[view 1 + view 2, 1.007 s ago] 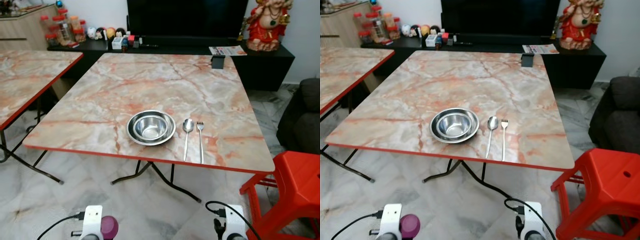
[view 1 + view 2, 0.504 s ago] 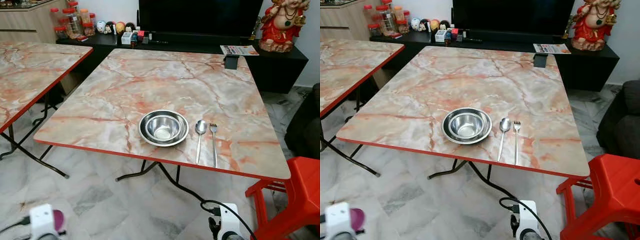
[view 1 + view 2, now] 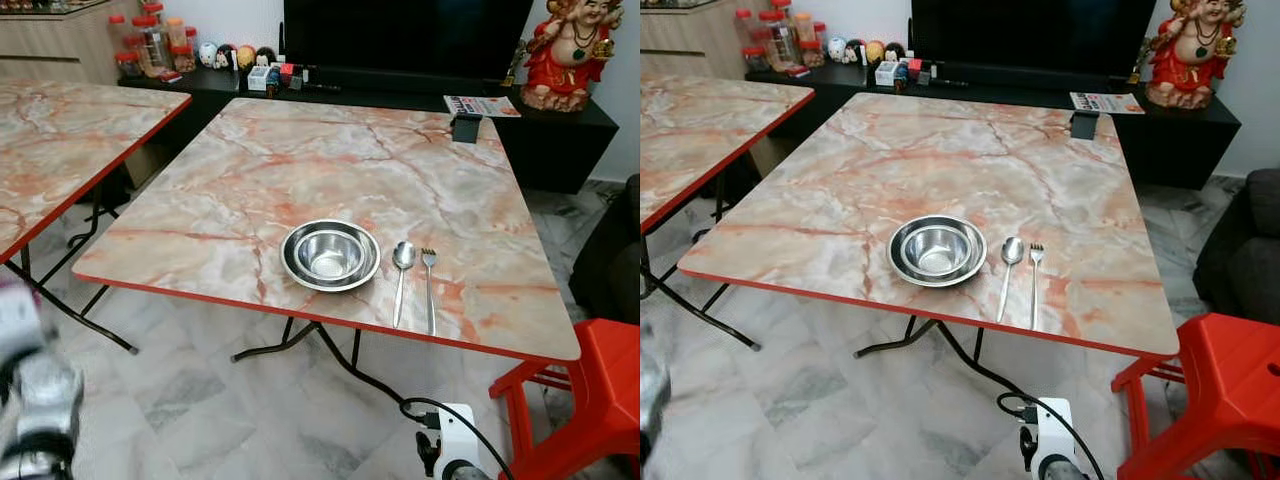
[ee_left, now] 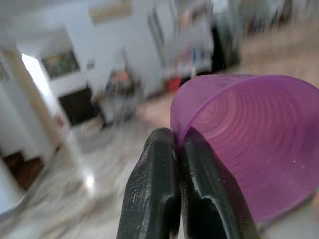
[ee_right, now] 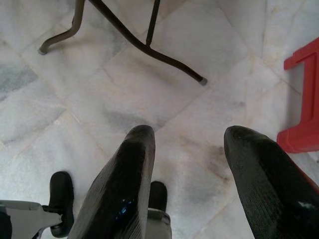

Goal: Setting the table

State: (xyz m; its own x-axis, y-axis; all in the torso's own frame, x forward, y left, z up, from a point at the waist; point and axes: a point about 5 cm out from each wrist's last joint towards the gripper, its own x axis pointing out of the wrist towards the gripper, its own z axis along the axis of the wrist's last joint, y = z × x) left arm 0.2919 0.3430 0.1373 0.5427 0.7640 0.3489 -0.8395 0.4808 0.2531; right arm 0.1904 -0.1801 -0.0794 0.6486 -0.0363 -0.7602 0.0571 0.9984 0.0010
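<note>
Left pincer [image 4: 175,164] is clamped shut on the rim of a translucent purple plastic cup [image 4: 254,144], one finger inside the wall, one outside. Wrist view is motion-blurred; the cup's open mouth faces the camera.

In the head views the left arm [image 3: 35,400] is a blurred silver shape low at the left edge, short of the desk edge and out to the left of it. The cup can't be made out there.

Place setting sits near the front edge of the marbled pink desk with red trim [image 3: 300,150]: round stainless steel bowl [image 3: 330,254], then steel spoon [image 3: 402,270] just to its right, then steel fork [image 3: 429,280] beside the spoon. Spoon and fork handles run toward the robot, roughly parallel, heads pointing away.

Key relation: the setting lies ahead, down and to the right of the cup-holding pincer. Likely free cup spot is the bare surface behind or left of the bowl, so the left arm is the nearer one. Judgement: it needs to swing inward over the desk, then turn the cup upright before release.

Right pincer [image 5: 192,164] hangs idle, fingers spread apart, empty, pointing down at the marble floor [image 5: 149,99] near the desk's metal leg [image 5: 144,45] and the red plastic stool [image 3: 590,390].
</note>
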